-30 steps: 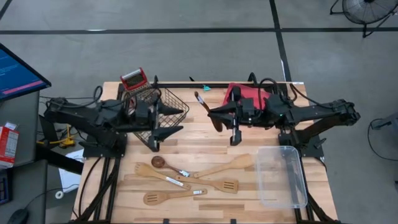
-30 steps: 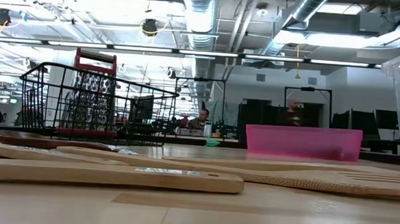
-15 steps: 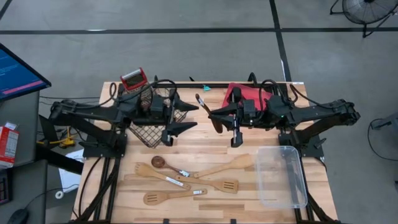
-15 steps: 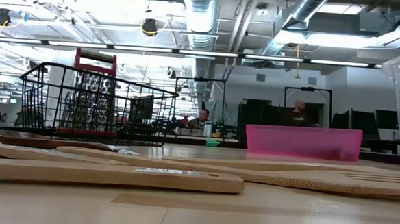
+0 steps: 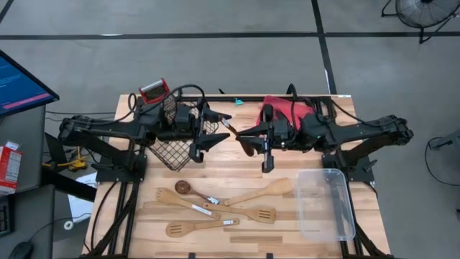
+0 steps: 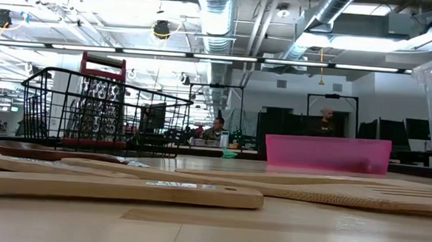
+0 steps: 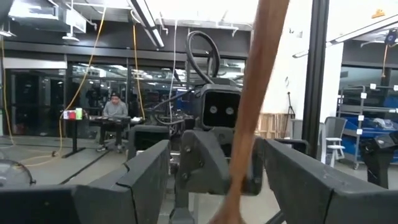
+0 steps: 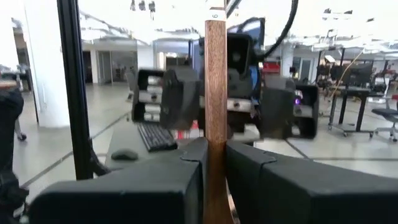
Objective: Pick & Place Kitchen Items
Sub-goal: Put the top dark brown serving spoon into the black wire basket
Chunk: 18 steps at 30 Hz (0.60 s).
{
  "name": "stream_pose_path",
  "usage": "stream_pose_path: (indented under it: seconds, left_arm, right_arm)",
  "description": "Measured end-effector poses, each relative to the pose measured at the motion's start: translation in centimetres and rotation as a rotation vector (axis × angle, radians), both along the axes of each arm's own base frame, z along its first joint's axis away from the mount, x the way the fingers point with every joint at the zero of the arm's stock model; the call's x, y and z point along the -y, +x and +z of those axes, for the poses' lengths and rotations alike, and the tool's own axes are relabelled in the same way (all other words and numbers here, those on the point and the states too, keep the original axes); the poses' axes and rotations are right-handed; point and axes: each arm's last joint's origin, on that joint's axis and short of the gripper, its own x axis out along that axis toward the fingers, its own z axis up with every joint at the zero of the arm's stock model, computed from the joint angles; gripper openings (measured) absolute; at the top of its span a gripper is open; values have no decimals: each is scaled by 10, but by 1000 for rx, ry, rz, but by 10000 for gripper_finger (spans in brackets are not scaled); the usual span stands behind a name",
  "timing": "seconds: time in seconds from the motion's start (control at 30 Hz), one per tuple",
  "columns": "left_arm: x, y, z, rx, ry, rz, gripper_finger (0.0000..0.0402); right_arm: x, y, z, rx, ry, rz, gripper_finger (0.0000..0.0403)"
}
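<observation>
Midair, the right hand (image 5: 248, 134) clamps a dark-bowled spoon (image 5: 238, 132), its handle reaching into the left hand (image 5: 213, 129), whose fingers stand wide apart.

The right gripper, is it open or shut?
Shut: in the right wrist view the right gripper has both fingers pressed against a wooden utensil handle.

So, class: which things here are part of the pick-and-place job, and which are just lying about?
Job:
- dark-bowled spoon, clamped in right gripper
- wooden utensils on the table
- left gripper, open, facing it

Lying about:
- wire basket
- red grater
- clear bin
- red tray
</observation>
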Motion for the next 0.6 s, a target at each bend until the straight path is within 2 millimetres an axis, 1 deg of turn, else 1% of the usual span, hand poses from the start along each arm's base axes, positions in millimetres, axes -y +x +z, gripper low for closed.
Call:
stream_pose_path:
  seconds: [0.23, 0.33, 0.47, 0.6]
  left_arm:
    - [0, 0, 0, -4, 0, -10, 238]
    - [1, 0, 0, -4, 6, -30, 227]
    - [1, 0, -1, -10, 9, -37, 196]
    - [1, 0, -1, -10, 10, -40, 143]
  right_arm:
    - [-2, 9, -10, -35, -7, 0, 44]
    - [-2, 11, -10, -26, -5, 0, 45]
    - [-3, 13, -12, -37, -7, 0, 45]
    - [-3, 15, -14, -40, -7, -1, 45]
